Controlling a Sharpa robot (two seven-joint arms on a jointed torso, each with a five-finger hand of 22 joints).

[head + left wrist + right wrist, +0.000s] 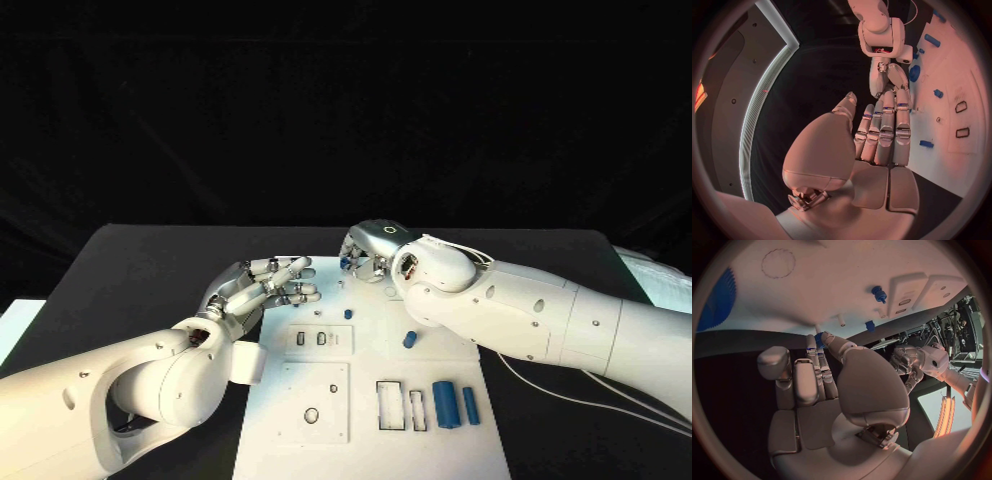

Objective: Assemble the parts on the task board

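The white task board [368,352] lies mid-table. My right hand [375,250] hangs over its far edge, thumb and a finger pinching a small blue part [819,339], which also shows at the fingertips [359,265]. A blue gear [720,300] lies on the board beside that hand. My left hand [267,287] hovers at the board's far left edge, fingers extended and apart, holding nothing. Two blue cylinders [446,403] lie side by side at the near right. A small blue peg [348,313] and a short blue piece [411,339] sit mid-board.
Two narrow rectangular slots [389,405] lie left of the cylinders. A square inset plate [293,410] with an oval hole takes the board's near left. A cable [577,392] runs over the black table beside my right forearm.
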